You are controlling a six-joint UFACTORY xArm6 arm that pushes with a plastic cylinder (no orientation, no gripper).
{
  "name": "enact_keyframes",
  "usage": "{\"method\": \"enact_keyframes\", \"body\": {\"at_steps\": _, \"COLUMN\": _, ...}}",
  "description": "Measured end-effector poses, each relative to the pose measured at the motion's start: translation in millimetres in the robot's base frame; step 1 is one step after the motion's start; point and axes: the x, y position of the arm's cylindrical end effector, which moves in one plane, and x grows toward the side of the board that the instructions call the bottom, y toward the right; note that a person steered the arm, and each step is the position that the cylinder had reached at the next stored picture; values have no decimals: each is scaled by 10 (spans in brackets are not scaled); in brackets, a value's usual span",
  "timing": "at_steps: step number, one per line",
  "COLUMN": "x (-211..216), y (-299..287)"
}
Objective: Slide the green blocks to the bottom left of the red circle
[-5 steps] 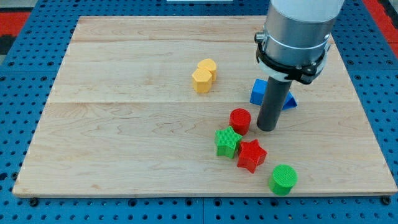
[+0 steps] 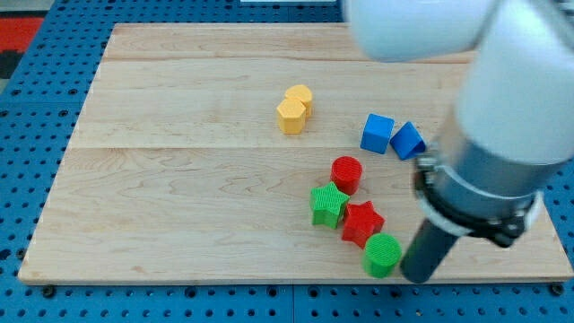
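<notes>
The red circle stands right of the board's middle. A green star sits just below and left of it, touching a red star. A green circle lies below and right of the red star, near the board's bottom edge. My tip is at the green circle's right side, close against it.
Two yellow blocks sit together above the middle. A blue cube and another blue block lie above and right of the red circle. The wooden board ends just below my tip.
My tip has moved from beside the red circle down and right to the bottom edge. The green circle has slid left, closer to the red star.
</notes>
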Motion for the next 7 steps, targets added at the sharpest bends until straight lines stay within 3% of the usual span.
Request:
{"method": "enact_keyframes", "body": {"at_steps": 1, "x": -63, "y": -56}}
{"method": "enact_keyframes", "body": {"at_steps": 2, "x": -30, "y": -752}}
{"method": "enact_keyframes", "body": {"at_steps": 5, "x": -123, "y": -700}}
{"method": "enact_keyframes", "body": {"at_steps": 6, "x": -36, "y": -1074}}
{"method": "enact_keyframes", "body": {"at_steps": 7, "x": -37, "y": -1021}}
